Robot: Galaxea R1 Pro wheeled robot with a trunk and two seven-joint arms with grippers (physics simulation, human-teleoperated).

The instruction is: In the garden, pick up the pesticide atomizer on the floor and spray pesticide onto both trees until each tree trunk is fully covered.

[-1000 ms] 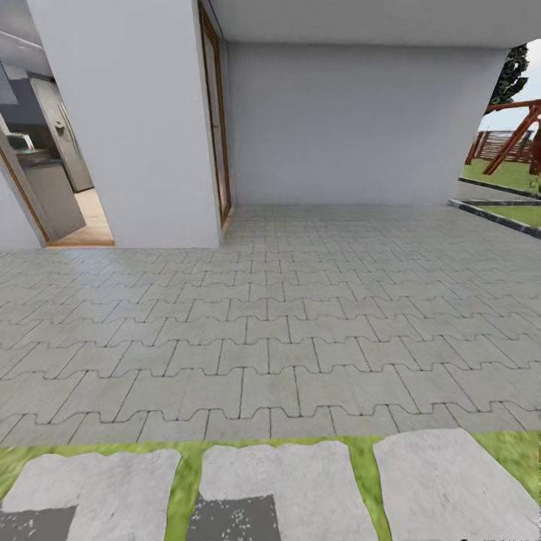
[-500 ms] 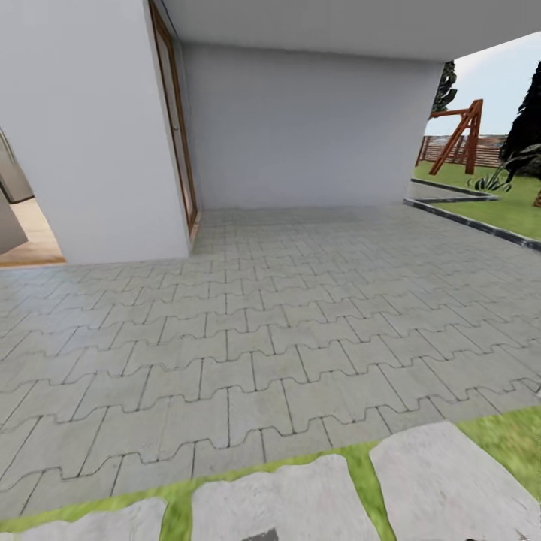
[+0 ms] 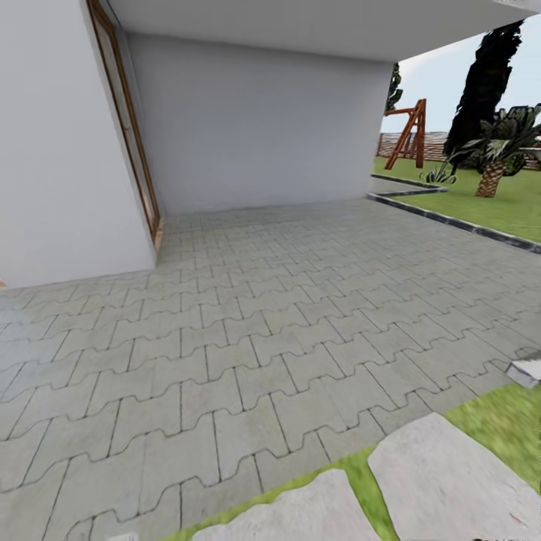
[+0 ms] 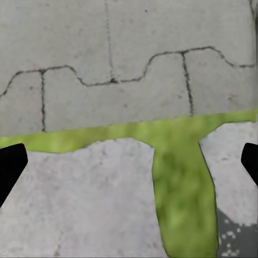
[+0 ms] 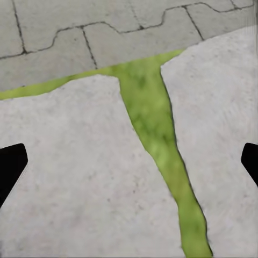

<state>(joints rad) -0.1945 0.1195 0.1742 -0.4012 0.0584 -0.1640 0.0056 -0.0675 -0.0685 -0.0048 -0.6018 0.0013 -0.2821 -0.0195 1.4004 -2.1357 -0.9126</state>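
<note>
The pesticide atomizer is out of view. The garden's green lawn (image 3: 481, 203) lies at the far right of the head view, past a dark curb (image 3: 458, 222). In the left wrist view my left gripper (image 4: 129, 166) is open, its black fingertips (image 4: 11, 164) wide apart over a grey stepping stone (image 4: 80, 199) and a grass strip. My right gripper (image 5: 129, 166) is open too, with nothing between its fingertips (image 5: 11, 166), above stepping stones (image 5: 70, 161) split by grass.
A paved patio (image 3: 263, 315) stretches ahead to the white house wall (image 3: 255, 128), with a wooden door frame (image 3: 131, 135) at the left. On the lawn stand a short palm (image 3: 496, 161), a near-black cypress (image 3: 485, 83), a wooden swing frame (image 3: 409, 135) and a slat fence (image 3: 439, 144).
The whole head view has swung to the right: the kitchen doorway has left the picture on the left, and more of the lawn, palm and cypress has come in on the right.
</note>
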